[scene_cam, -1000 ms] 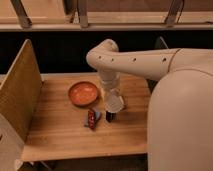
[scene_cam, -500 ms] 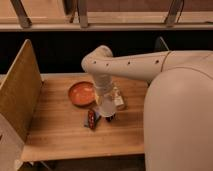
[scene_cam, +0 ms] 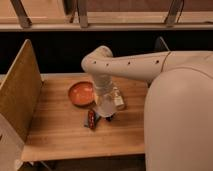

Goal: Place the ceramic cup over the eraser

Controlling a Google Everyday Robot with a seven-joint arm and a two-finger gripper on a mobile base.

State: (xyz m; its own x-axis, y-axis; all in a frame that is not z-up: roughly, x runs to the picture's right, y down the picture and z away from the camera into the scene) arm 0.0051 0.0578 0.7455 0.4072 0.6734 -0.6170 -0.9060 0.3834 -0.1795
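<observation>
In the camera view, a wooden table fills the lower left, with a tall woven panel standing along its nine o'clock edge. The robot's white arm reaches in from the three o'clock side, bends at a rounded elbow near the middle of the frame, and drops straight down toward the tabletop.

The pincer hangs at the end of that downward section, just right of the table's centre. Its fingers are drawn together, clamped on the ceramic cup, a small pale cylinder that sits at the pincer's lower end, close above the wood. Whether the cup's rim is touching the table cannot be told.

Directly below the cup, at its six o'clock, a small dark block shows against the wood: the eraser. Only its lower part is visible beneath the cup, and the two look to be touching or nearly so.

Just beside the eraser, at its nine o'clock, lies a red-and-blue item, narrow and set lengthwise toward the viewer. At the cup's ten o'clock rests a wide orange bowl, upright, apart from the cup and partly overlapped by the arm. At the cup's two o'clock, tucked behind the pincer, stands a pale labelled box.
</observation>
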